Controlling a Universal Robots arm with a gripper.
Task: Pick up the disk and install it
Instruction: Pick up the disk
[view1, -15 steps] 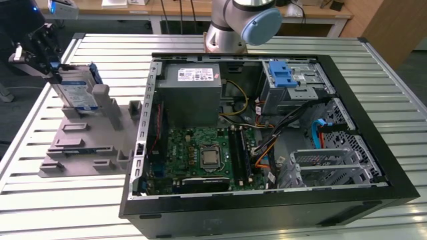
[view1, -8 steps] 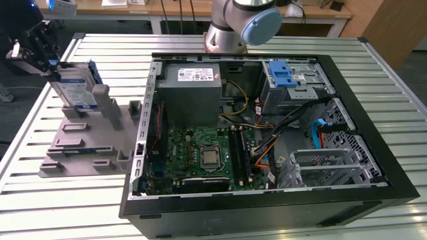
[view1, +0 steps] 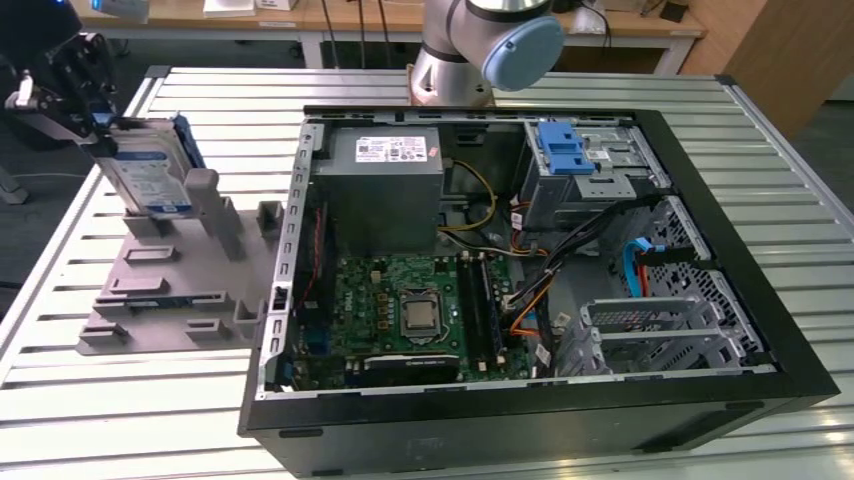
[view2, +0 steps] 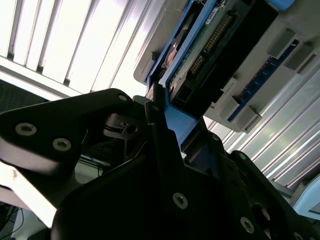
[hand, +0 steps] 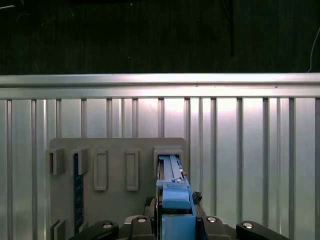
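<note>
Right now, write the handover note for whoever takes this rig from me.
The hand is shut on the disk, gripping along its blue side rail.
The disk stands upright at the grey holder on the slatted table, to the exterior view's left of the open computer case. It has not cleared its slot in the holder.
Done: the disk is grasped.
Left: the disk is outside the case, so it is not yet installed.
</note>
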